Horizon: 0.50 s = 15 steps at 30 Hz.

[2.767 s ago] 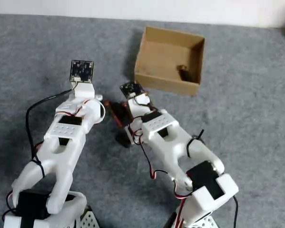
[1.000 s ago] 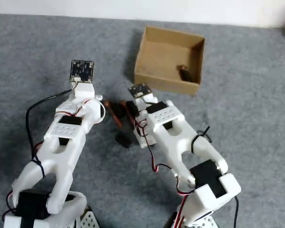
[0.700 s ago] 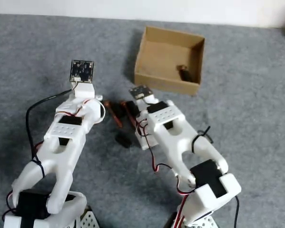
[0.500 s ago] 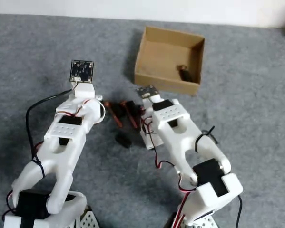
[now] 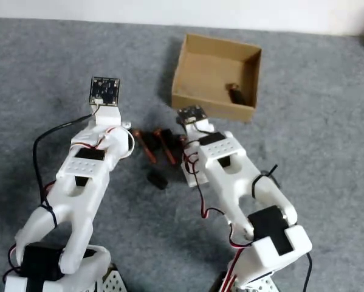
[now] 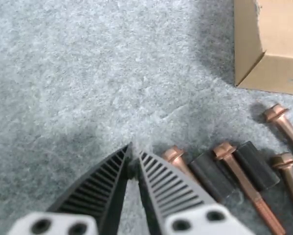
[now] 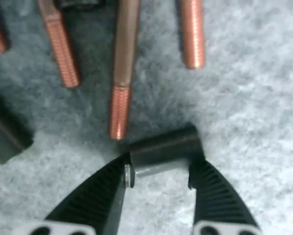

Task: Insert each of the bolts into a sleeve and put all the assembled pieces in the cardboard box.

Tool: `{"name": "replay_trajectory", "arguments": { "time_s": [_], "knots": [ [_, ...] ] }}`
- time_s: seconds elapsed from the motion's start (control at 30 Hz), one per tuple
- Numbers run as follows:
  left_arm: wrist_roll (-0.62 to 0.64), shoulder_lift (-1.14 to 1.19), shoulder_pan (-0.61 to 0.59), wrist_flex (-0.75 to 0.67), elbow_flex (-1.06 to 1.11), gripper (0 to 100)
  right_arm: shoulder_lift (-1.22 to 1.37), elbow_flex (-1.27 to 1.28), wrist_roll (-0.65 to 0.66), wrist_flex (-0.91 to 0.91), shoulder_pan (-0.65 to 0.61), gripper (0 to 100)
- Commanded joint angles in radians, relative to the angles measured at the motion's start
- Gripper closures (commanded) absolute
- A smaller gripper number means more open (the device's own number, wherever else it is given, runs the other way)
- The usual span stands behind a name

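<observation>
The right gripper (image 7: 158,171) straddles a black sleeve (image 7: 166,148) end to end, jaws half-spread. The left gripper (image 6: 132,169) is pinched closed (empty). Bolts (image 5: 166,146) lie at seven o'clock from the cardboard box (image 5: 212,106).

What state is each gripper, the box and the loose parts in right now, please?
left gripper, shut, holding nothing.
right gripper, part open around a black sleeve.
cardboard box, open-topped, one dark piece inside.
bolts, lying on the carpet outside the box.
</observation>
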Motion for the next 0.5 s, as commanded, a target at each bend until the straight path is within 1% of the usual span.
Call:
{"name": "replay_trajectory", "arguments": {
  "time_s": [0.0,0.1,0.3,0.47],
  "knots": [
    [0.005,-0.002,-0.002,-0.02,-0.047,99,-0.002,0.002,0.008,-0.042,-0.012,85.0],
    [0.005,-0.002,-0.002,-0.02,-0.047,99,0.002,-0.001,0.006,-0.05,-0.016,85.0],
    [0.005,-0.002,-0.002,-0.02,-0.047,99,0.005,0.031,0.006,-0.156,-0.016,85.0],
    [0.005,-0.002,-0.002,-0.02,-0.047,99,0.005,0.038,0.006,-0.16,-0.016,85.0]
  ]
}}
